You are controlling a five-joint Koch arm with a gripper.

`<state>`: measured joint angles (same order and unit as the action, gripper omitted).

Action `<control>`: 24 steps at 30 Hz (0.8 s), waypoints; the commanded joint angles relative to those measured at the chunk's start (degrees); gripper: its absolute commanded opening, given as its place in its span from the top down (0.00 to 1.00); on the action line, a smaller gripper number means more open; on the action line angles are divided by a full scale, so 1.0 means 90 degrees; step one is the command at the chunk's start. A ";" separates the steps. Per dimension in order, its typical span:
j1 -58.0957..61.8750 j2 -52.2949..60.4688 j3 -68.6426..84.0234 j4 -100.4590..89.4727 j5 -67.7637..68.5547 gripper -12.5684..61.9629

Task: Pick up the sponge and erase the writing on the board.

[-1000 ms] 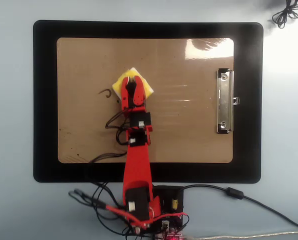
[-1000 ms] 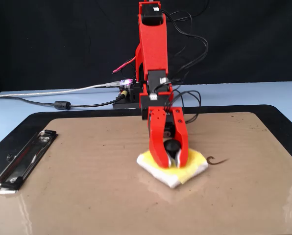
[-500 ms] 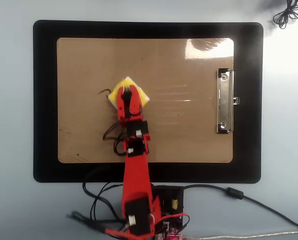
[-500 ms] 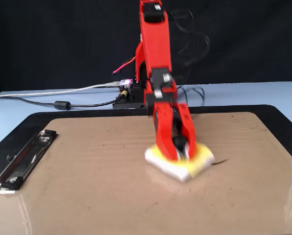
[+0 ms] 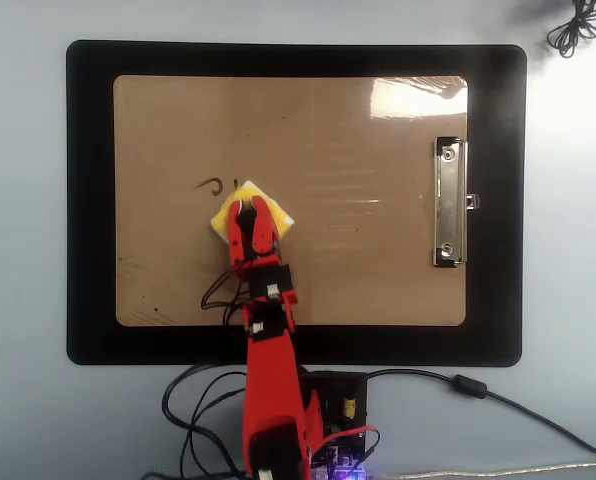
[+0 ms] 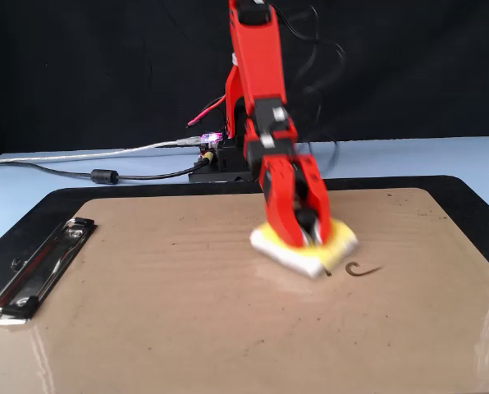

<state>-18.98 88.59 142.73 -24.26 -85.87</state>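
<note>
Where the red arm reaches down over the board, its tool (image 5: 250,209) is clamped on the small yellow square foam sponge (image 5: 278,215), which lies flat on the large tan-brown hardboard clipboard (image 5: 358,130). Touching the sponge's edge, a short dark curl of handwritten ink (image 6: 361,270) shows, too little to read as a word. The silver metal clip (image 5: 450,203) sits well apart. Under the board lie a black mat (image 5: 88,200) and the pale blue bench (image 5: 18,250).

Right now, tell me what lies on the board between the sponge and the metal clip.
Nothing: in the overhead view the stretch of board from the sponge to the metal clip is bare brown surface. The remaining writing sits on the sponge's other side.
</note>
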 commanded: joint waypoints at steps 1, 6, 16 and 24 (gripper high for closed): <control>-0.0039 0.1221 0.0498 0.0576 -0.0186 0.94; 0.0020 -0.1084 -0.1895 0.0693 -0.0146 0.94; -0.0586 0.0332 -0.0439 0.0752 -0.0205 0.94; -0.0625 -0.1475 -0.2246 0.0762 -0.0195 0.94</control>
<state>-23.99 71.89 118.74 -18.19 -86.22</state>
